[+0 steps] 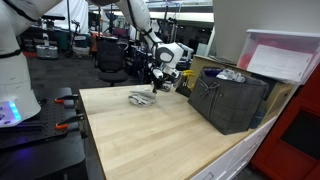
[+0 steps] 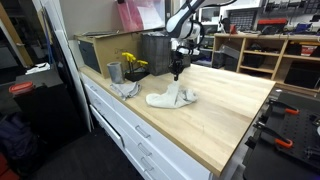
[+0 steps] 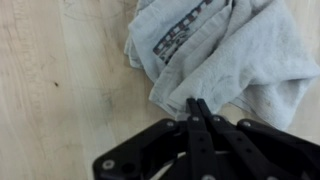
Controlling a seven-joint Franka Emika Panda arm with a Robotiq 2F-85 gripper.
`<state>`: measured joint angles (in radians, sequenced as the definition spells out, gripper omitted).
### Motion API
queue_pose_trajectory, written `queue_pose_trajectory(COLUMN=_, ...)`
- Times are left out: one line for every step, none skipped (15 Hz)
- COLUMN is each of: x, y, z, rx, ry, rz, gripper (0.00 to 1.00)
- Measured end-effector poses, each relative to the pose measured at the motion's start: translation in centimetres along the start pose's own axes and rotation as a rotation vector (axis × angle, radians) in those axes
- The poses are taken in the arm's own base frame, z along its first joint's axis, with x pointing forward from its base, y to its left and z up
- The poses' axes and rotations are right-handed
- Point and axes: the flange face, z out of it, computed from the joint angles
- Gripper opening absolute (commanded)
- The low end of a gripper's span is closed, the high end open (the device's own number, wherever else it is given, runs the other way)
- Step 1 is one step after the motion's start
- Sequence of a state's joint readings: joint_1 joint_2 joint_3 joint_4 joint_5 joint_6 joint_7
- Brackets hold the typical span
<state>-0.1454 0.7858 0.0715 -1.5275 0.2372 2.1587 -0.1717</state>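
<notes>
A crumpled grey-white towel (image 3: pixel 220 50) with a dark printed stripe lies on the light wooden tabletop (image 3: pixel 60 90). In the wrist view my gripper (image 3: pixel 197 103) comes in from the bottom. Its two black fingers are pressed together, and their tips pinch the towel's near edge. In both exterior views the arm reaches down over the far part of the table. There the gripper (image 1: pixel 155 84) (image 2: pixel 177 73) stands upright, just above and touching the towel (image 1: pixel 143 97) (image 2: pixel 172 97).
A dark open fabric bag (image 1: pixel 230 100) (image 2: pixel 155 50) stands on the table near the towel. A grey cup (image 2: pixel 114 72), yellow-handled tools (image 2: pixel 132 62) and another crumpled cloth (image 2: pixel 125 88) sit by the table's edge. A pink-and-white box (image 1: pixel 285 55) rests above the bag.
</notes>
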Motion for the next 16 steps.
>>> queue_pose_trajectory(x=0.1, y=-1.2, z=-0.7, rx=0.005, ry=0.01, rz=-0.017, gripper=0.0)
queue_pose_trajectory(x=0.3, y=-2.6, z=-1.4, rx=0.011, ry=0.018, rz=-0.037, gripper=0.0)
queue_pose_trajectory(x=0.5, y=-4.4, z=-2.0, rx=0.016, ry=0.024, rz=-0.062, gripper=0.0)
queue_pose_trajectory(x=0.7, y=-6.3, z=-2.4, rx=0.022, ry=0.028, rz=-0.09, gripper=0.0)
queue_pose_trajectory(x=0.8, y=-8.4, z=-2.8, rx=0.026, ry=0.031, rz=-0.12, gripper=0.0)
queue_pose_trajectory(x=0.9, y=-10.5, z=-3.0, rx=0.03, ry=0.031, rz=-0.15, gripper=0.0)
queue_pose_trajectory(x=1.0, y=-12.7, z=-3.2, rx=0.036, ry=0.03, rz=-0.181, gripper=0.0)
queue_pose_trajectory(x=0.9, y=-14.7, z=-3.4, rx=0.042, ry=0.026, rz=-0.21, gripper=0.0)
queue_pose_trajectory(x=0.9, y=-16.7, z=-3.6, rx=0.051, ry=0.021, rz=-0.238, gripper=0.27)
queue_pose_trajectory(x=0.8, y=-18.6, z=-3.9, rx=0.061, ry=0.015, rz=-0.265, gripper=0.29)
queue_pose_trajectory(x=0.7, y=-20.2, z=-4.1, rx=0.07, ry=0.007, rz=-0.288, gripper=0.35)
queue_pose_trajectory(x=0.6, y=-21.4, z=-4.4, rx=0.077, ry=0.002, rz=-0.308, gripper=0.41)
queue_pose_trajectory(x=0.6, y=-22.3, z=-4.6, rx=0.079, ry=0.0, rz=-0.322, gripper=0.5)
queue_pose_trajectory(x=0.6, y=-22.6, z=-4.8, rx=0.08, ry=0.0, rz=-0.329, gripper=0.57)
queue_pose_trajectory(x=0.7, y=-22.5, z=-4.9, rx=0.078, ry=-0.001, rz=-0.329, gripper=0.66)
queue_pose_trajectory(x=0.9, y=-21.9, z=-5.0, rx=0.072, ry=0.0, rz=-0.322, gripper=0.72)
